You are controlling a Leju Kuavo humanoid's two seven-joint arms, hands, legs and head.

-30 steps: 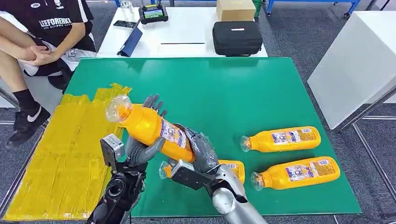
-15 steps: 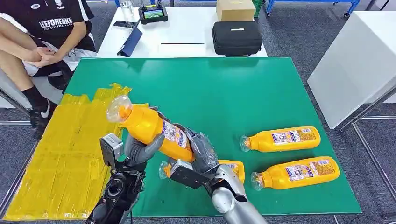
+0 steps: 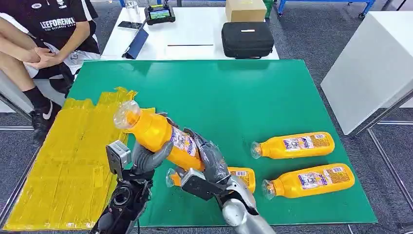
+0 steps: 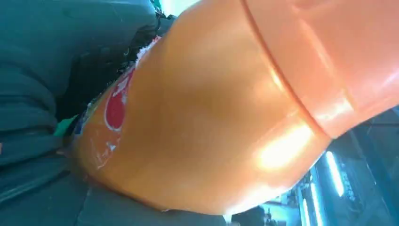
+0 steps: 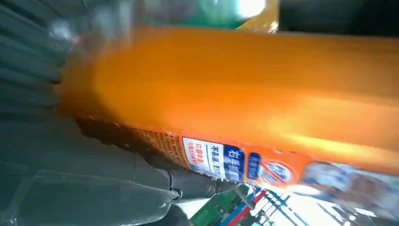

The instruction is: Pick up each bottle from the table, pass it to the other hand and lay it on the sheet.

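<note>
Green matting (image 3: pixel 234 97) covered the table, with the yellow sheet (image 3: pixel 68 161) along its left edge. I saw both hands on one bottle (image 3: pixel 158 136), raised above the mat just beside the sheet. Its long axis ran on a slant: the clear cap end pointed up and toward the sheet, the base down and away from it. My left hand (image 3: pixel 148 158) cupped the bottle's body from beneath, fingers wrapped round it. My right hand (image 3: pixel 212 161) gripped the base end, fingers closed over the label. Three more bottles lay flat on the mat, well away from the sheet, caps toward it: one (image 3: pixel 243 175) partly hidden under my right hand, one (image 3: pixel 294 145) farther out, one (image 3: pixel 311 180) nearer the front edge. Someone sat beyond the sheet's far corner (image 3: pixel 44 34).
</note>
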